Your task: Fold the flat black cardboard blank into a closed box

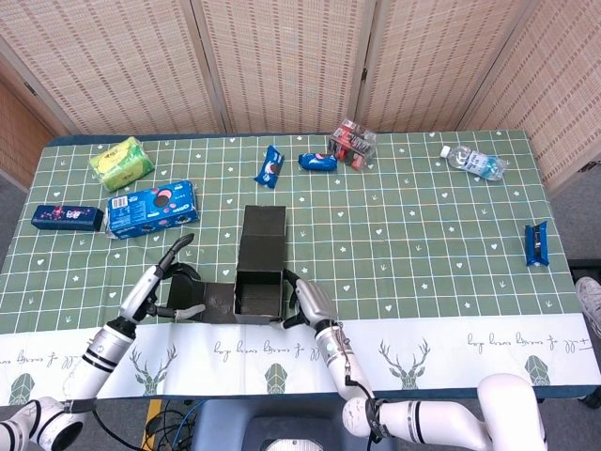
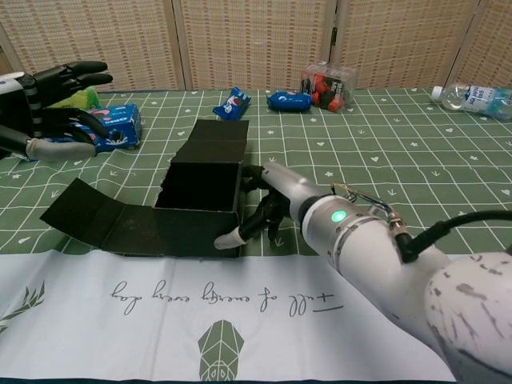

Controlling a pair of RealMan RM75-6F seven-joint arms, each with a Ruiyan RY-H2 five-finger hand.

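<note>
On the desk [image 1: 423, 244] lies one black cardboard box [image 1: 260, 272], partly folded. Around it: one green packet [image 1: 121, 162], one blue cookie box [image 1: 150, 208], one dark blue carton [image 1: 66, 217], three small blue snack packs [image 1: 269, 165] [image 1: 316, 162] [image 1: 536, 243], one clear container [image 1: 352, 143], one water bottle [image 1: 472, 162].

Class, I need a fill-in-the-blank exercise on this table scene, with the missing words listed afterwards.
1. The right hand touches the ____ cardboard box.
2. The left hand holds ____.
3. The box's top is ____.
4. The water bottle lies on the table's far ____ side.

Missing words: black; nothing; open; right
</note>
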